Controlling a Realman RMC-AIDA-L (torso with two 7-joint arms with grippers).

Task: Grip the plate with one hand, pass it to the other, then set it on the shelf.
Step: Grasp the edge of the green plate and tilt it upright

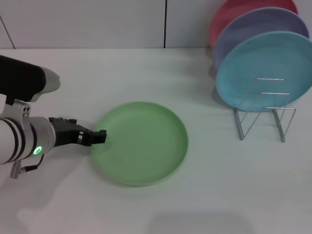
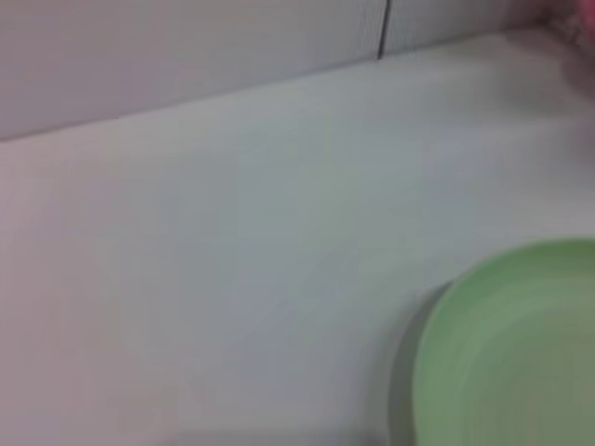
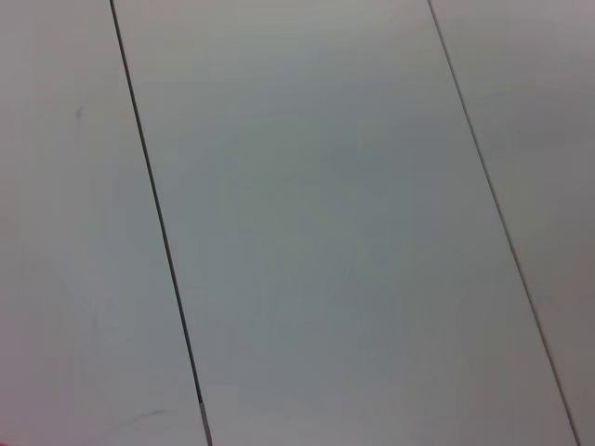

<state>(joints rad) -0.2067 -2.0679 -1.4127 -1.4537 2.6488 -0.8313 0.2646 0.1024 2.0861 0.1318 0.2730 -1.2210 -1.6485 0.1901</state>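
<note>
The light-green plate (image 1: pixel 140 143) lies flat on the white bench (image 1: pixel 146 68), and everything here is placed from it. At its rim on the robot's left sits the left gripper (image 1: pixel 99 137), reaching in low and level from that side, fingertips right at the plate's edge; whether they have closed on the rim or only touch it I cannot tell. The plate is round, so no long axis matters; what counts is that the rim facing the gripper is the near one, directly ahead of its reach. The right gripper is not in view; its wrist camera shows only panelled wall. Off to the plate's right, well apart, stands the wire shelf (image 1: pixel 265 109) holding a teal-blue plate (image 1: pixel 265 70), lavender plate (image 1: pixel 258 31) and red plate (image 1: pixel 243 9) behind. Bare bench lies between plate and shelf.
</note>
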